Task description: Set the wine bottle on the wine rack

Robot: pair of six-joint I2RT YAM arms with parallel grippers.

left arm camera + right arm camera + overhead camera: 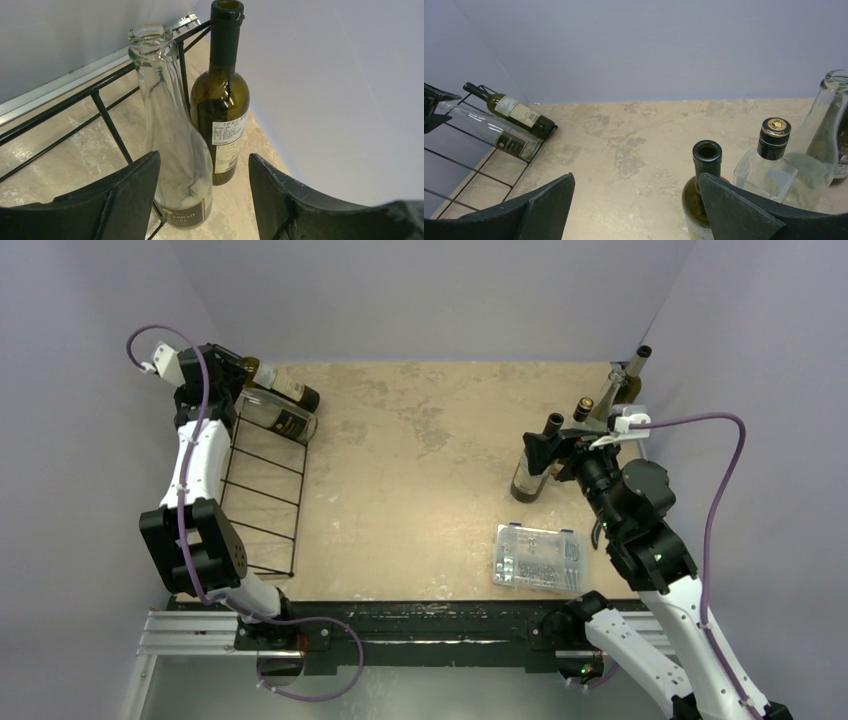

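Observation:
The black wire wine rack (262,490) lies at the table's left side. A green bottle (290,388) and a clear bottle (282,422) lie on its far end. My left gripper (226,366) is open by their necks; in the left wrist view the clear bottle (172,150) and the green bottle (220,107) lie just beyond the open gripper (202,200), which holds nothing. An olive-green wine bottle (530,468) stands at the right. My right gripper (545,446) is open at its neck; in the right wrist view that bottle (705,165) stands just beyond the right finger (734,210), not gripped.
Behind the olive bottle stand a clear bottle with a gold-topped black cap (769,165), a tall clear bottle (824,130) and a dark bottle (640,365). A clear plastic box (538,556) of small parts lies near the right arm. Grey walls close in on both sides.

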